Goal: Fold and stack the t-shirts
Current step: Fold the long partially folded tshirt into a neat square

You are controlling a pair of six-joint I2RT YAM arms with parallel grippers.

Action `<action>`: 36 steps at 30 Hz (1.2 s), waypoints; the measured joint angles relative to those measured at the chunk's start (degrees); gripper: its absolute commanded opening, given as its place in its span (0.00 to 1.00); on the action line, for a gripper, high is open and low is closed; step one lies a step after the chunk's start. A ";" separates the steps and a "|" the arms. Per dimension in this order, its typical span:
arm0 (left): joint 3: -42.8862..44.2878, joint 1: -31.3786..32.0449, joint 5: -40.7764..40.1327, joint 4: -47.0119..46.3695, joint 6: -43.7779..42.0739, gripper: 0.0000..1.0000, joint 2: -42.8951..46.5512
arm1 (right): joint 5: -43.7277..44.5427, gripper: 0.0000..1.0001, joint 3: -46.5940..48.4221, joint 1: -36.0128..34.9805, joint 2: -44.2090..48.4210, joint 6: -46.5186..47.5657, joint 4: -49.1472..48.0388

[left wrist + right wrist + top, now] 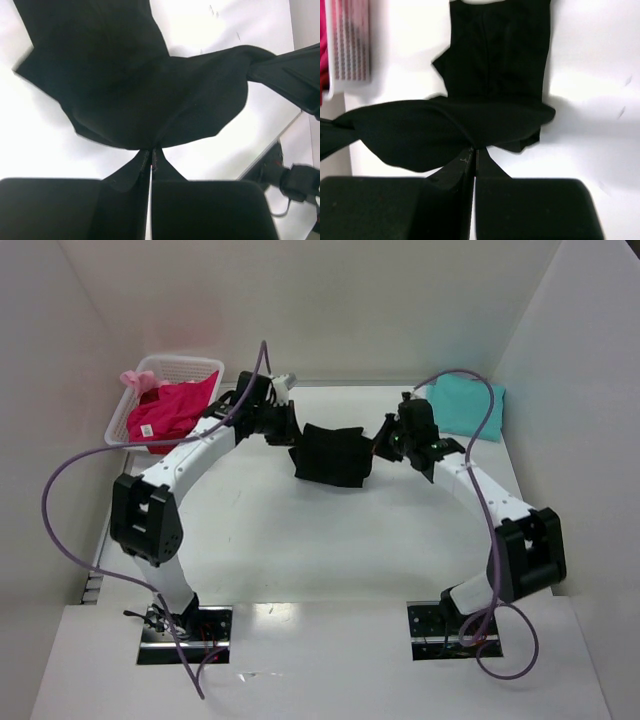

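My left jaws and right jaws are both clamping the soft black cloth t-shirt (pixel 333 453) — it's sagging between them over the white worktop (pixel 300 550). I'm aiming for both ends level and taut so the fold lands flat.

We note a white table (pixel 300 570). On it sit a folded teal t-shirt (pixel 465 405), far right, and a white basket (pixel 190 365), far left.

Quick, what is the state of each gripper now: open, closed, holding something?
Left gripper: closed, pinching an edge of the black t-shirt.
Right gripper: closed, pinching the same black t-shirt.
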State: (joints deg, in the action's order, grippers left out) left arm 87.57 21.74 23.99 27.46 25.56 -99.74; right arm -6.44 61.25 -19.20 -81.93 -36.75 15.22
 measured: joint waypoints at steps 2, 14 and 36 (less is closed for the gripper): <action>3.45 -0.66 0.33 -0.02 -0.17 0.00 -3.96 | -0.04 0.00 3.43 0.90 -4.15 1.05 -0.94; 23.96 -5.60 2.05 0.48 -0.33 0.03 -26.77 | -2.45 0.03 20.00 2.84 -27.80 3.72 -4.61; 48.57 -9.88 0.98 4.00 -1.49 0.67 -44.54 | -3.96 0.94 33.90 9.35 -41.27 6.29 -5.49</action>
State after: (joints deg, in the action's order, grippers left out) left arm 136.14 11.86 24.97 31.46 24.08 -144.29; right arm -10.39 95.15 -9.85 -123.20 -30.46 9.74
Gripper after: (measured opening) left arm 0.665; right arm 0.901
